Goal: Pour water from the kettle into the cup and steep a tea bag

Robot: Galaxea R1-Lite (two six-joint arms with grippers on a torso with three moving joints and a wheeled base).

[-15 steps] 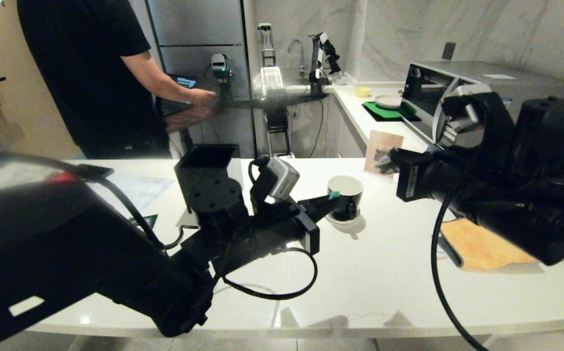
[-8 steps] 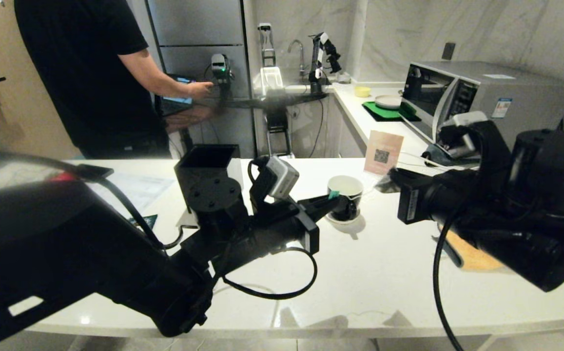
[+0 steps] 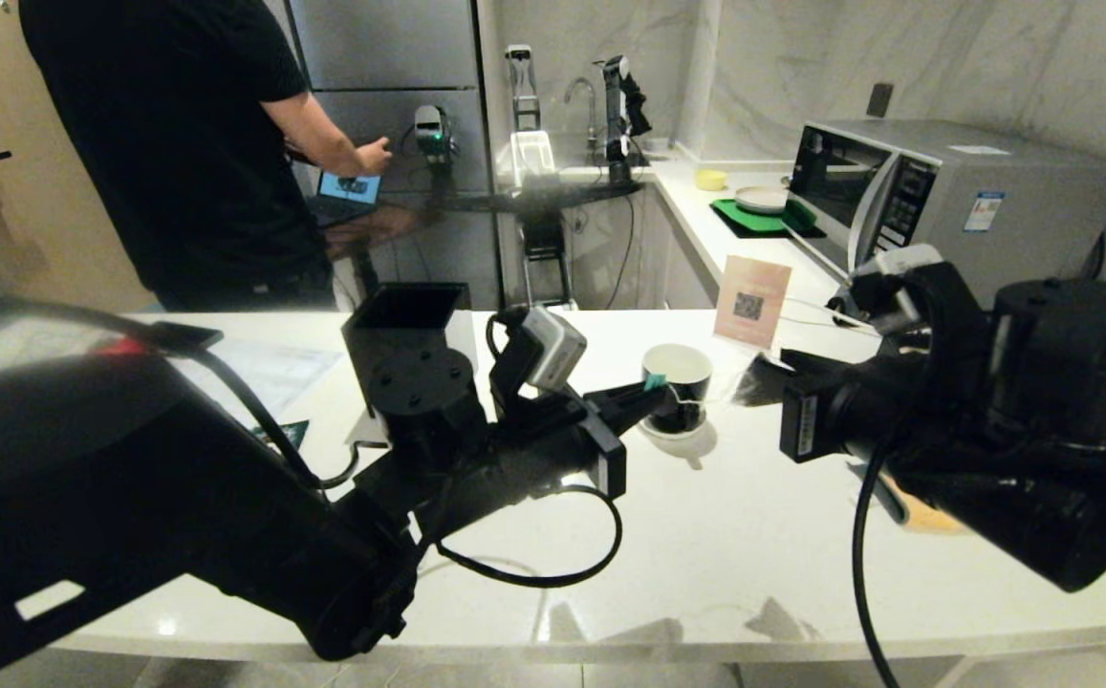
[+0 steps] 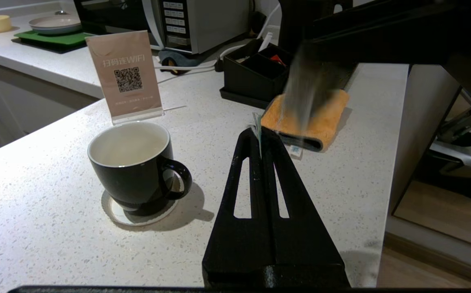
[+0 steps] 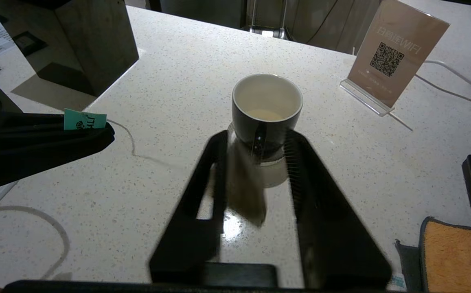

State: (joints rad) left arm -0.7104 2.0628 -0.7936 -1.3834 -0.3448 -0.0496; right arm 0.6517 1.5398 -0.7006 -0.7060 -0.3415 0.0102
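Pinching a teal tea-bag tag (image 5: 84,120) with the left gripper (image 3: 653,387), fingers pressed together on it, just beside the rim of the cup (image 3: 677,382). Standing upright on a small white saucer (image 4: 117,209) mid white countertop (image 3: 753,535): that glossy black cup, pale liquid inside, handle towards the left gripper. Reaching in from the other side with the right gripper (image 5: 257,138), fingers spread apart, a blurred tea bag (image 5: 245,191) between them; cannot tell whether touching either finger. Behind the cup, a WiFi QR sign (image 3: 751,298); near the right arm, an orange cloth (image 5: 457,252). Beyond the counter, a person in black (image 3: 180,143), turned away
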